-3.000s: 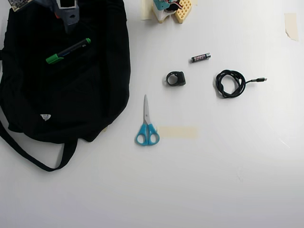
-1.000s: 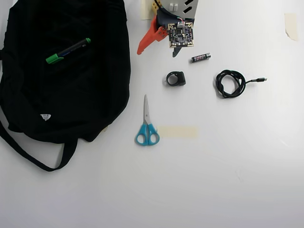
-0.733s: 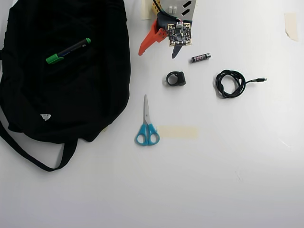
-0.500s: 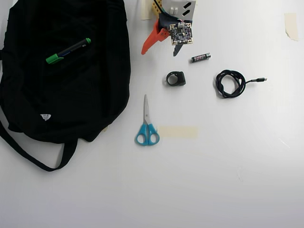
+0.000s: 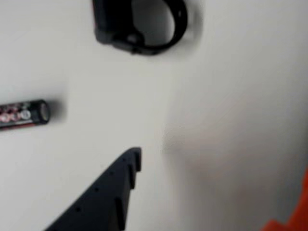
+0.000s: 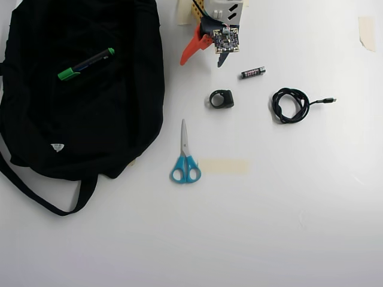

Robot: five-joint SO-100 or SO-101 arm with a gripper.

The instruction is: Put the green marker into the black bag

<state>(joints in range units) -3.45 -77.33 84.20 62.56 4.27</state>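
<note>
Lying slantwise on top of the black bag (image 6: pixel 84 107), the green marker (image 6: pixel 85 64) sat near the tabletop's far left corner in the overhead view, green cap toward the left edge. Judging by that, the placing looked done, though whether the marker was truly inside a pocket or only resting on the fabric could not be made out.

The gripper (image 6: pixel 205 58) hung empty at the far edge, well apart from the bag, its orange and dark fingers spread wide with nothing between them. Nearby lay a battery (image 6: pixel 253 72), a black ring-shaped clip (image 6: pixel 221 98), scissors (image 6: pixel 185 155) and a coiled cable (image 6: pixel 291 104).

The wrist view was blurred; the battery (image 5: pixel 24 114) and clip (image 5: pixel 139 24) were cut off at its edges.
</note>
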